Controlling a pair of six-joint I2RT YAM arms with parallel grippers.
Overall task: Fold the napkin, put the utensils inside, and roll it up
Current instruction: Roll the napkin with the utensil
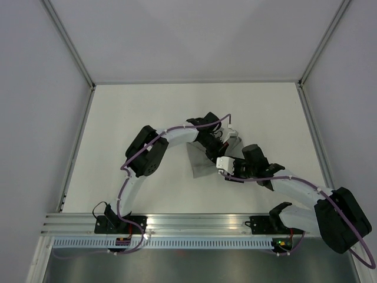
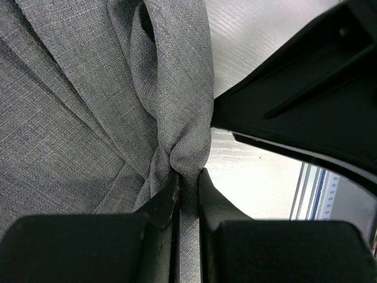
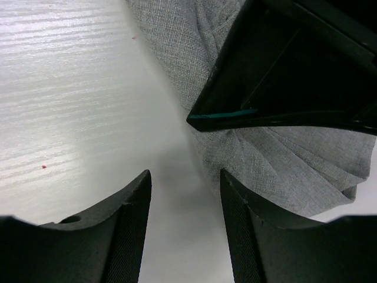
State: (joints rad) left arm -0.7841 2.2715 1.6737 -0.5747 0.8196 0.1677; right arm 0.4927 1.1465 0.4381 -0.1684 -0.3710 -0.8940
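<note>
Both arms are bolted to a ribbed metal rail (image 1: 194,223) along the near edge of the white table (image 1: 118,118). The right arm (image 1: 306,191) reaches in from the near right corner toward the middle of the table; the left arm (image 1: 147,156) rises from the near left, then bends across to the same spot, with a purple cable (image 1: 171,131) running along it.

The right gripper (image 3: 184,200) sits low over bare table, its jaws apart with nothing between them; its right finger (image 3: 241,236) is just beside the napkin's edge, though whether they touch cannot be told. A tiny red speck (image 3: 44,167) lies on the table to the left of the fingers.

The napkin (image 1: 201,162), plain grey cloth, lies about the middle of the table, bunched and creased rather than flat, and is mostly hidden under the two wrists in the top view.

Just beyond it, the left gripper (image 2: 187,180) is pinched tight on a gathered fold of the napkin; the cloth bulges into a rounded knuckle right above the fingertips, and pleats fan away from the pinch. A black angular part of the other arm (image 2: 306,88) fills the right of the left wrist view, close beside the fold; beyond the arms, bare table runs on toward the far edge.
</note>
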